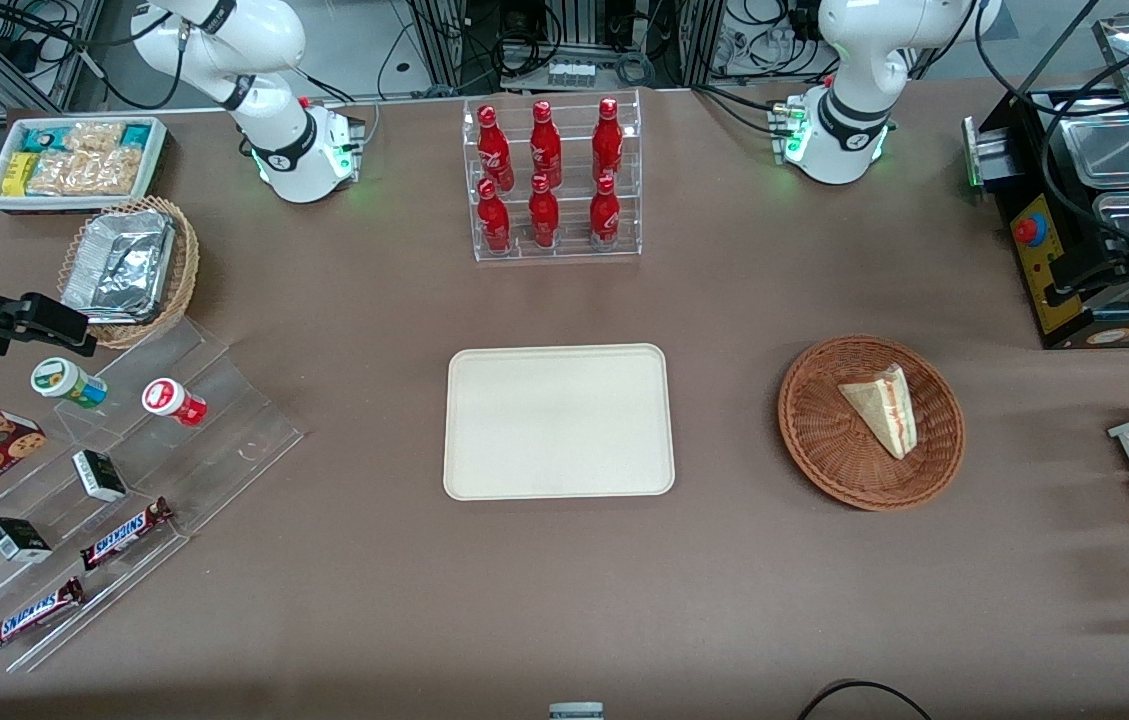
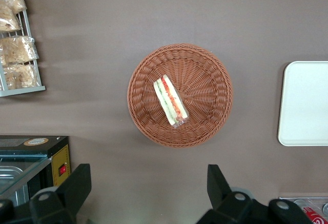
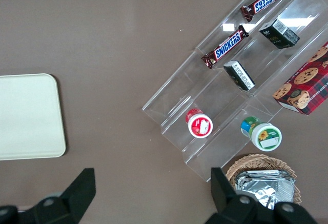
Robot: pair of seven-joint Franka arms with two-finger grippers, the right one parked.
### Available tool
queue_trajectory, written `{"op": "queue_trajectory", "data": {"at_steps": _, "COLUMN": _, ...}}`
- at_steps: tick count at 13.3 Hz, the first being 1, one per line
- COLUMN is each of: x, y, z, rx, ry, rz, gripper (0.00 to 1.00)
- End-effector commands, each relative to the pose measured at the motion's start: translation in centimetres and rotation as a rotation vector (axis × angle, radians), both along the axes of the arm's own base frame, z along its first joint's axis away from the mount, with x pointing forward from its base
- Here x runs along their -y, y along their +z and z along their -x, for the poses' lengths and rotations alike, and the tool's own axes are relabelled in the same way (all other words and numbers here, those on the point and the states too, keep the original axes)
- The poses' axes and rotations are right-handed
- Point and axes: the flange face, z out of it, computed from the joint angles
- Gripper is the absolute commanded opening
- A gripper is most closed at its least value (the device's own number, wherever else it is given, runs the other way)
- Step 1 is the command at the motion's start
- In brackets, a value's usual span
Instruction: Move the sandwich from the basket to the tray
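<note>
You see the sandwich lying on its side in the basket, which stands on the table beside the tray, toward the working arm's end. The tray carries nothing. Your gripper hangs high above the basket with its fingers spread wide, holding nothing and touching neither basket nor sandwich.

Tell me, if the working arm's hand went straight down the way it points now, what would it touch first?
Probably the wicker basket holding the sandwich: the open hand hangs high above it, though depth is hard to judge.
</note>
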Motion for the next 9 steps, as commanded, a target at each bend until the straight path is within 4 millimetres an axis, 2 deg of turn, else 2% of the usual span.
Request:
{"op": "queue_trajectory", "data": {"at_steps": 1, "x": 0.1, "y": 1.0, "z": 0.2, "rx": 0.013, "ry": -0.012, "rz": 0.009, "gripper": 1.00}}
{"op": "queue_trajectory", "data": {"at_steps": 3, "x": 0.2, "y": 0.8, "z": 0.2, "rx": 0.008, "ry": -0.008, "rz": 0.009, "gripper": 1.00}}
{"op": "queue_trajectory", "data": {"at_steps": 6, "x": -0.1, "y": -1.2, "z": -0.2, "rx": -0.020, "ry": -0.003, "rz": 0.016, "gripper": 1.00}}
{"op": "queue_trajectory", "data": {"at_steps": 9, "x": -0.5, "y": -4.9, "z": -0.1, "rx": -0.055, "ry": 0.012, "rz": 0.010, "gripper": 1.00}}
